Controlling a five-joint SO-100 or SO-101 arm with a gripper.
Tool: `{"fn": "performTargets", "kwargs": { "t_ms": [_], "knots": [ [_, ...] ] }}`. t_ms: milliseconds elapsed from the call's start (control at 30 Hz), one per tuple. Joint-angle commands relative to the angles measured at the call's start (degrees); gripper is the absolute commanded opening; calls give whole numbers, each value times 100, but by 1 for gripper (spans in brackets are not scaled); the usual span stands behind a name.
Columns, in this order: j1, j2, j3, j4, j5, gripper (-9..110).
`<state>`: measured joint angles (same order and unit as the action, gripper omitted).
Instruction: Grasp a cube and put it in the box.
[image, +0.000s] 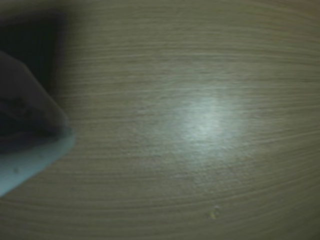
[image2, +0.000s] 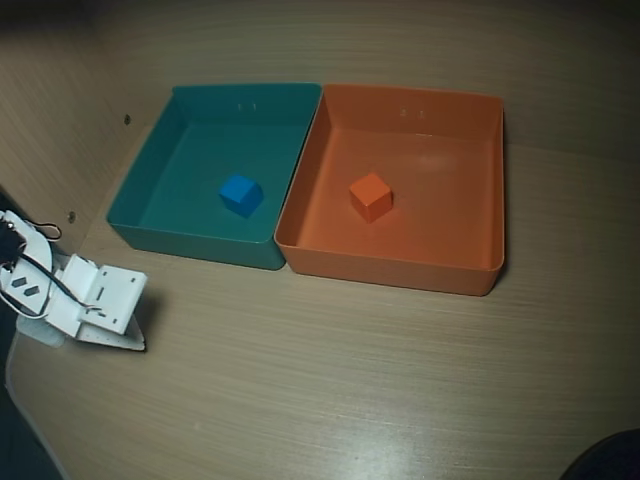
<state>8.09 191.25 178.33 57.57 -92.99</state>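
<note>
- The cube (image2: 371, 195) sat inside the box (image2: 400, 268), near the middle of its floor, clear of all walls.
- A blue cube (image2: 241, 194) lay likewise in the teal tray (image2: 190, 245), which touched the box's left wall in the overhead view.
- The end effector (image2: 95, 315) rested low on the bench (image2: 330, 380), well apart from both trays; its fingers were pressed together.
- Wrist view showed only bare bench and a blurred finger (image: 30, 150).
- Judgement: placement looked done; risk was a stray sweep of the arm nudging the teal tray and shifting the box.

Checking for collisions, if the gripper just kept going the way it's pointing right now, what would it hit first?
Most likely the bare wooden table: the wrist view shows nothing but woodgrain ahead of the gripper, which looks angled down at the tabletop. Both trays sit off to the side, though depth is hard to judge.
</note>
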Motion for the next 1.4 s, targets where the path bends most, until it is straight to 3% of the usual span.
{"fn": "performTargets", "kwargs": {
  "t_ms": [0, 300, 1367],
  "knots": [
    [-62, 88, 343, 88, 62, -4],
    [-229, 97, 343, 2074, 79, -4],
    [-237, 88, 343, 1995, 70, -4]
  ]
}}
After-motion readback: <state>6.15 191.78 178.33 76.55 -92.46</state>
